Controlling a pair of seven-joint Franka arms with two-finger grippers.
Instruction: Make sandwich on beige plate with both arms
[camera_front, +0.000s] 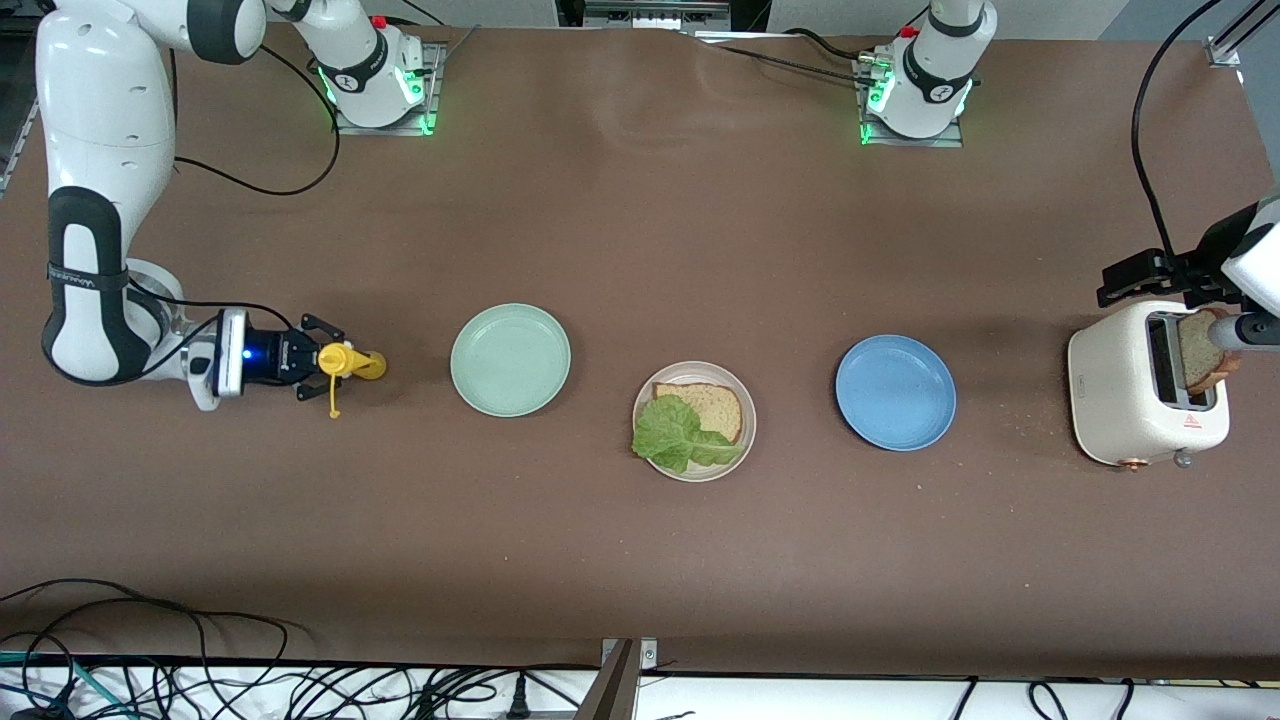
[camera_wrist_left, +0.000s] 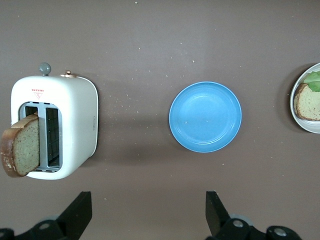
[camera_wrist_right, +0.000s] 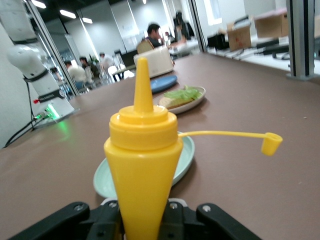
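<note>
On the beige plate (camera_front: 697, 367), in the middle of the table, lies one bread slice (camera_front: 715, 405) with a green lettuce leaf (camera_front: 680, 432) partly over it. A second bread slice (camera_front: 1200, 352) sticks up out of a slot of the white toaster (camera_front: 1110, 385) at the left arm's end. My left gripper (camera_wrist_left: 148, 210) hangs open above the table beside the toaster, with nothing between its fingers. At the right arm's end, my right gripper (camera_front: 318, 362) is shut on an upright yellow squeeze bottle (camera_wrist_right: 143, 165), whose cap dangles loose on its strap.
A mint-green plate (camera_front: 510, 359) lies between the bottle and the beige plate. A blue plate (camera_front: 895, 392) lies between the beige plate and the toaster. Crumbs dot the table near the toaster. Cables run along the table edge nearest the front camera.
</note>
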